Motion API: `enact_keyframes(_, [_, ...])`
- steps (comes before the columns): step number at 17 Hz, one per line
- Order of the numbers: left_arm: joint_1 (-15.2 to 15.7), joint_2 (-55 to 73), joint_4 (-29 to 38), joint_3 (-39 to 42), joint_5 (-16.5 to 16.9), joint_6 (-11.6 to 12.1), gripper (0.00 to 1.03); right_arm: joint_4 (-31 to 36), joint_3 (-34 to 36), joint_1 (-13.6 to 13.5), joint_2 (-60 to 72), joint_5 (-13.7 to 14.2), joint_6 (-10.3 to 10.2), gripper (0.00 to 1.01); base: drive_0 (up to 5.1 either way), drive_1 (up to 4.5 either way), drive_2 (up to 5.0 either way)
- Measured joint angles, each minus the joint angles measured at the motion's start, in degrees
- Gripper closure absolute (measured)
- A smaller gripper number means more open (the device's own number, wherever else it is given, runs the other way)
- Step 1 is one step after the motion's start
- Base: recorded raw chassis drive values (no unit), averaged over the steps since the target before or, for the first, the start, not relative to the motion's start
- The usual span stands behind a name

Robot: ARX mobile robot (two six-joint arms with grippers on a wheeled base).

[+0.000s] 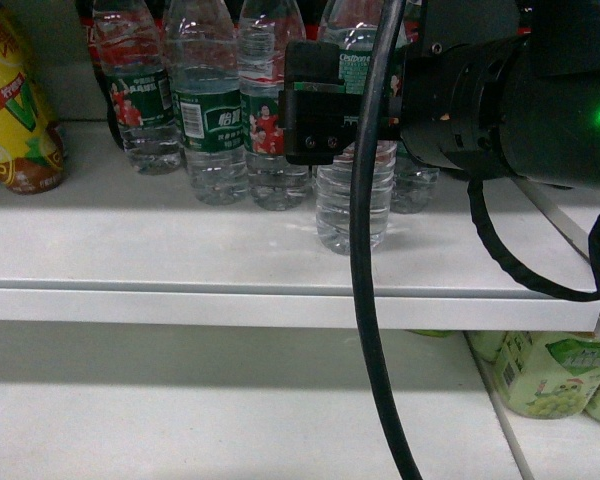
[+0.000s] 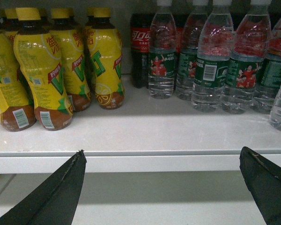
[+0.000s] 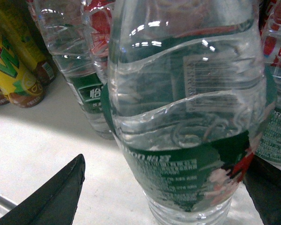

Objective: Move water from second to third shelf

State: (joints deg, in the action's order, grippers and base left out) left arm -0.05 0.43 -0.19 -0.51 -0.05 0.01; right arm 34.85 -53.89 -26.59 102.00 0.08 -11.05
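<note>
One water bottle [image 3: 187,140] stands nearest shelf [image 1: 180,260] front edge, between wide-open fingers of your right end effector [image 3: 164,187], not yet gripped; nearest bottle is easiest pick. Left end effector [image 2: 164,187] open, empty, below shelf edge, clear of reach.

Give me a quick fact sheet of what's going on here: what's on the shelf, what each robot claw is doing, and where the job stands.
shelf contents: water bottles, yellow drink bottles, a cola bottle
target: front water bottle near the shelf edge
right gripper: open, fingers either side of that bottle, left finger clear of it
left gripper: open, empty, held in front of the shelf
shelf below: green-labelled containers
progress: bottle not yet lifted
</note>
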Motion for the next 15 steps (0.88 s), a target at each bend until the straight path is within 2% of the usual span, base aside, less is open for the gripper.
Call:
enact_keyframes(3, [0.0, 0.0, 0.0, 0.0, 0.0, 0.0, 0.05, 1.7, -2.4, 0.0, 2.0, 1.5, 1.2, 0.03, 0.0, 0.0, 0.0])
enact_keyframes(8, [0.0, 0.0, 0.0, 0.0, 0.0, 0.0, 0.05, 1.7, -3.0, -0.1, 2.3, 1.7, 2.2, 0.03, 0.0, 0.0, 0.0])
enact_keyframes(10, [0.0, 0.0, 0.0, 0.0, 0.0, 0.0, 0.05, 1.9, -3.9, -0.4, 2.9, 2.4, 3.8, 0.03, 0.0, 0.0, 0.0])
enact_keyframes(15, [0.0, 0.0, 0.0, 0.0, 0.0, 0.0, 0.05, 1.4, -5.6, -0.8, 5.1, 3.5, 5.6, 0.03, 0.0, 0.0, 0.0])
